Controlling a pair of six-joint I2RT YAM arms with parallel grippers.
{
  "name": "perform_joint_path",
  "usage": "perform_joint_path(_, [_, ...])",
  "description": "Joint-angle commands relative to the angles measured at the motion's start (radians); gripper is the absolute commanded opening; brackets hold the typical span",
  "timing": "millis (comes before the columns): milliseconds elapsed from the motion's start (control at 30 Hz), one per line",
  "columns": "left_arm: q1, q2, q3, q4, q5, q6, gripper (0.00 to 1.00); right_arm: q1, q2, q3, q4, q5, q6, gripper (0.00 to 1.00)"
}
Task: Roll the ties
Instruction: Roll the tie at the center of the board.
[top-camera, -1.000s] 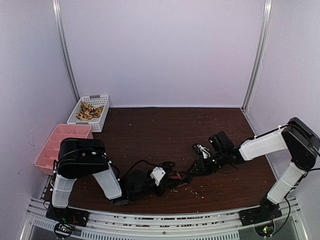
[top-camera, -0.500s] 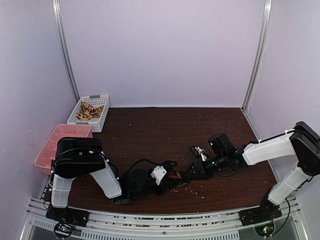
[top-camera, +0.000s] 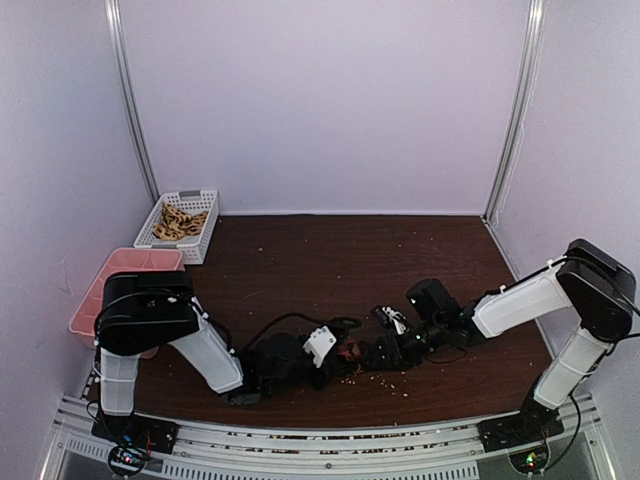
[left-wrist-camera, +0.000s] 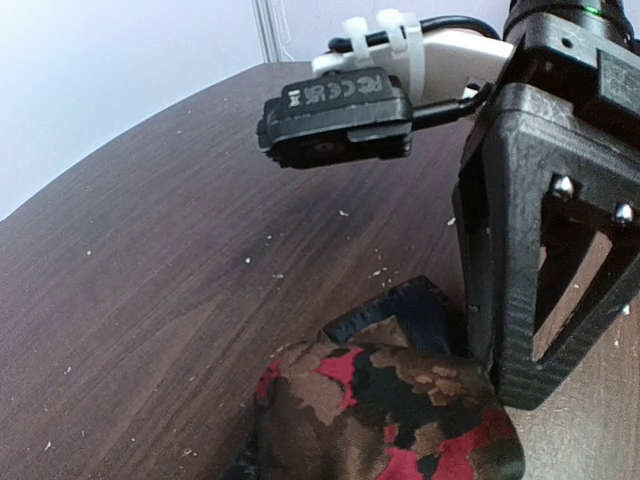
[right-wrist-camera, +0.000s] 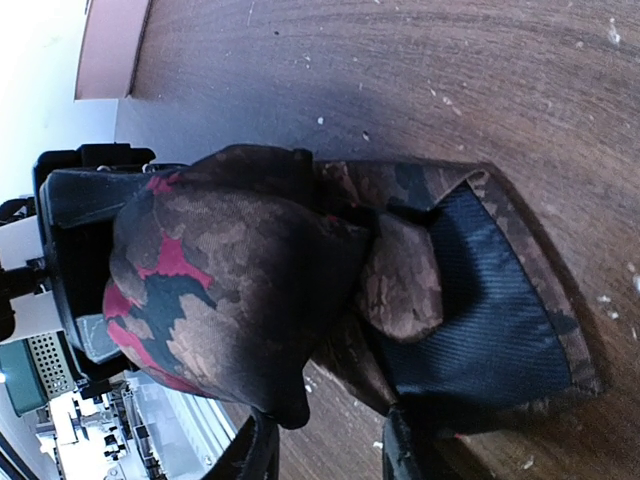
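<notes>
One tie, brown with red and black blotches and a dark lining, lies bunched in a roll (top-camera: 352, 351) at the table's near middle. In the left wrist view the roll (left-wrist-camera: 390, 420) fills the bottom and covers my left fingers. My left gripper (top-camera: 338, 353) holds the roll from the left. My right gripper (top-camera: 381, 351) is right against it on the other side and shows as a black frame (left-wrist-camera: 530, 250). In the right wrist view the roll (right-wrist-camera: 220, 270) sits ahead, its flat lined end (right-wrist-camera: 480, 320) on the table. My right gripper (right-wrist-camera: 330, 455) is open, its fingers apart astride a fold.
A white basket (top-camera: 204, 243) with several tan ties stands at the back left. A pink compartment tray (top-camera: 108, 285) is at the left edge. Pale crumbs (top-camera: 385, 378) and black cables (top-camera: 280, 325) lie around the grippers.
My right gripper has moved a little toward the table's near edge and still meets the tie roll at the left gripper. The left gripper has not moved.
</notes>
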Motion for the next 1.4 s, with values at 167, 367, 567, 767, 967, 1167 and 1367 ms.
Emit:
perform_joint_path(167, [0.004, -0.017, -0.044, -0.123, 0.162, 0.015, 0.19, 0.009, 0.047, 0.016, 0.015, 0.101, -0.014, 0.27])
perform_joint_path(367, [0.009, -0.022, -0.057, -0.093, 0.306, 0.059, 0.29, 0.008, 0.051, 0.029, 0.02, 0.114, -0.009, 0.2])
perform_joint_path(567, [0.042, -0.005, -0.066, -0.076, 0.382, 0.029, 0.35, 0.007, 0.021, 0.031, -0.002, 0.122, -0.019, 0.17])
perform_joint_path(767, [0.053, 0.004, -0.071, -0.082, 0.48, 0.073, 0.28, -0.001, -0.001, 0.05, -0.026, 0.121, -0.038, 0.2])
perform_joint_path(967, [0.077, 0.021, -0.068, -0.068, 0.572, 0.08, 0.24, -0.011, 0.006, 0.064, -0.037, 0.111, -0.053, 0.24])
perform_joint_path(1167, [0.079, 0.019, -0.048, -0.137, 0.586, 0.109, 0.28, -0.035, 0.022, 0.084, -0.054, 0.097, -0.069, 0.29])
perform_joint_path(1367, [0.079, 0.026, -0.02, -0.217, 0.557, 0.135, 0.25, -0.044, -0.038, 0.093, -0.079, 0.067, -0.083, 0.44])
